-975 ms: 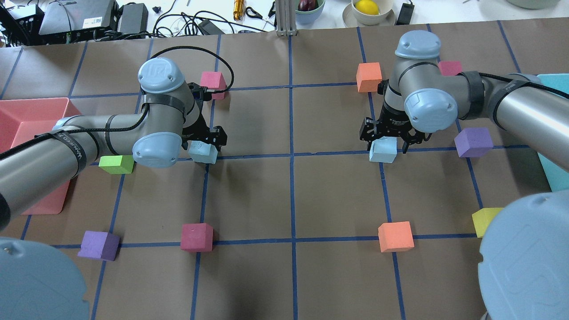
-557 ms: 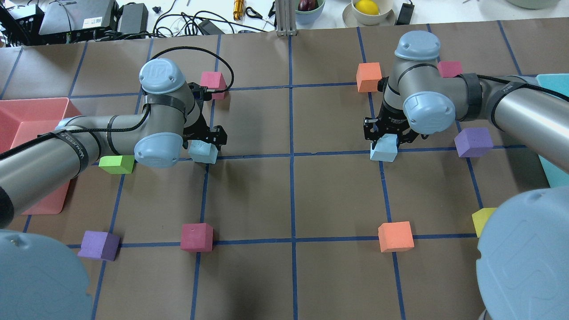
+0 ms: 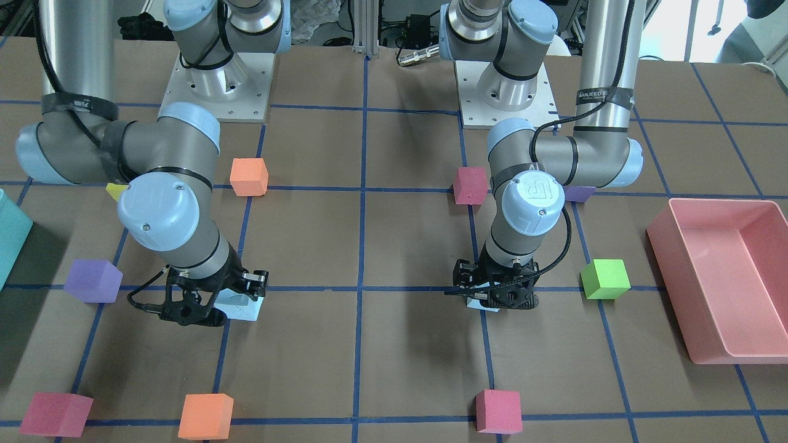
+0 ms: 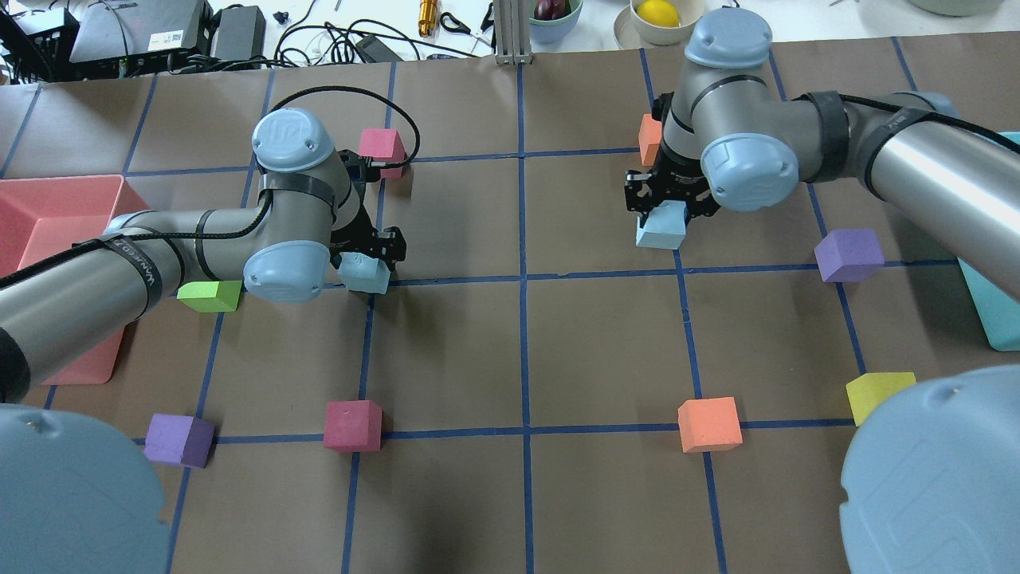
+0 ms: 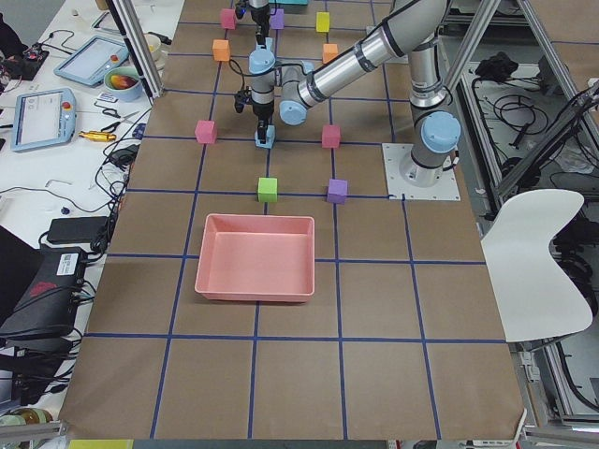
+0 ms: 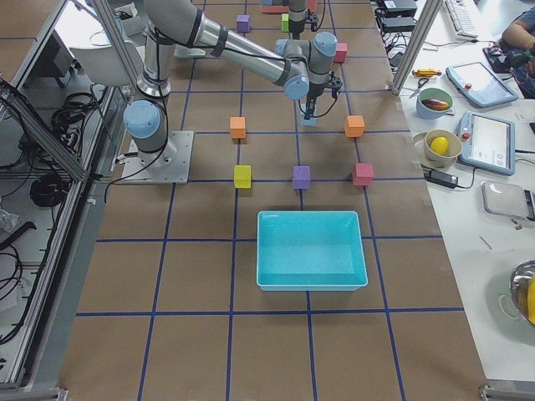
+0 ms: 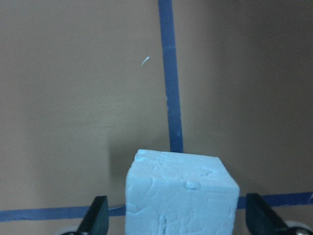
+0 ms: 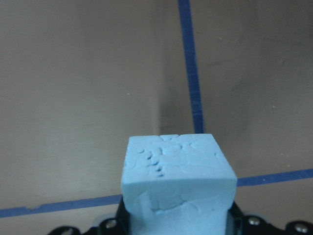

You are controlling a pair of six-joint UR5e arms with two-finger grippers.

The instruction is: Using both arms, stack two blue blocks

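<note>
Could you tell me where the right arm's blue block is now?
In the overhead view, the blue block is right of centre, gripped by the right gripper, with an orange cube just beyond it.

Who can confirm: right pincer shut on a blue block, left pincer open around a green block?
Not green: the left wrist view shows the left pincer open around a blue block; the green block sits apart. The right pincer is shut on the other blue block.

Pale blue blocks (image 4: 365,275), blue-gridded brown table (image 4: 606,351)
</note>
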